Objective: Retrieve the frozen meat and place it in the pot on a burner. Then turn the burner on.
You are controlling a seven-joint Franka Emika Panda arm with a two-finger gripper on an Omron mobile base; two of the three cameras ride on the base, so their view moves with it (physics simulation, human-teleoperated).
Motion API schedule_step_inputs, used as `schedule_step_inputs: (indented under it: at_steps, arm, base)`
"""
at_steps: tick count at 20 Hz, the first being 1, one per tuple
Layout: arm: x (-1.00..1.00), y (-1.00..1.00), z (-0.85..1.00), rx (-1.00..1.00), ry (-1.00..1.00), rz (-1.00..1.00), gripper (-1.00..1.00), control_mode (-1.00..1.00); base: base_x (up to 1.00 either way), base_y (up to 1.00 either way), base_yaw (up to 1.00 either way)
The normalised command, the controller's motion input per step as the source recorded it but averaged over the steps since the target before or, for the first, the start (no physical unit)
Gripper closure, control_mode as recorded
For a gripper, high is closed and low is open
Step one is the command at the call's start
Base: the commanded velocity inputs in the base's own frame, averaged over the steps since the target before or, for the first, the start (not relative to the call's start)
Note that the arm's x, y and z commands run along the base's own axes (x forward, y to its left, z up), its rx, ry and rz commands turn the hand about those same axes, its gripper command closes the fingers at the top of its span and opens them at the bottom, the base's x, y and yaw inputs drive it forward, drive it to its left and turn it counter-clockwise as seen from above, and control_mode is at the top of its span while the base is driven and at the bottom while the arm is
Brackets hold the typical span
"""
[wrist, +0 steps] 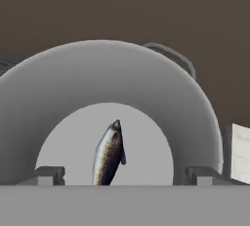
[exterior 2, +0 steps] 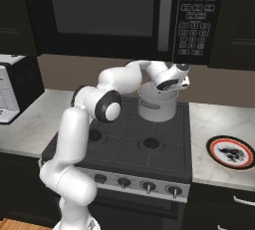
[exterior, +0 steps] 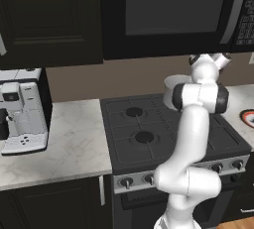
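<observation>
The silver-grey pot [exterior 2: 158, 105] stands on the stove's back right burner, and its rim [exterior: 171, 82] peeks out behind my arm. My gripper [exterior 2: 168, 88] hovers right over the pot's mouth, pointing down into it. In the hand view the gripper [wrist: 125, 173] is open, with its fingertips [wrist: 49, 173] far apart over the pot's wall [wrist: 146, 73]. The frozen meat, a dark silvery fish [wrist: 108, 154], is inside the pot between the fingers and touches neither. Whether it rests on the bottom I cannot tell.
Two bare burners [exterior: 144, 137] [exterior: 134, 111] lie under the left grates, and a front right one [exterior 2: 151, 143] is also bare. Knobs [exterior 2: 148, 186] line the stove front. A microwave [exterior 2: 114, 10] hangs above. A coffee machine [exterior: 22, 111] stands left, a plate [exterior 2: 230, 151] right.
</observation>
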Motion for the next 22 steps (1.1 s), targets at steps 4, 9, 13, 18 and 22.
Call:
schedule_step_inputs:
  at_steps: [4, 9, 13, 18, 22]
  arm:
    - [-0.89, 0.05, -0.29, 0.0, -0.35, 0.0, -1.0, -1.0]
    - [-0.97, 0.04, -0.18, 0.0, -0.3, 0.01, -1.0, -1.0]
    - [-0.99, 0.0, 0.09, 0.0, -0.26, 0.0, -1.0, -1.0]
    - [-0.94, 0.0, 0.37, 0.0, -0.16, 0.0, -1.0, -1.0]
    - [-0.79, 0.0, 0.5, -0.02, -0.01, 0.0, -1.0, -1.0]
  base:
    - [0.0, 0.0, 0.0]
    - [0.0, 0.0, 0.0]
    - [0.0, 0.0, 0.0]
    - [0.0, 0.0, 0.0]
    - [0.0, 0.0, 0.0]
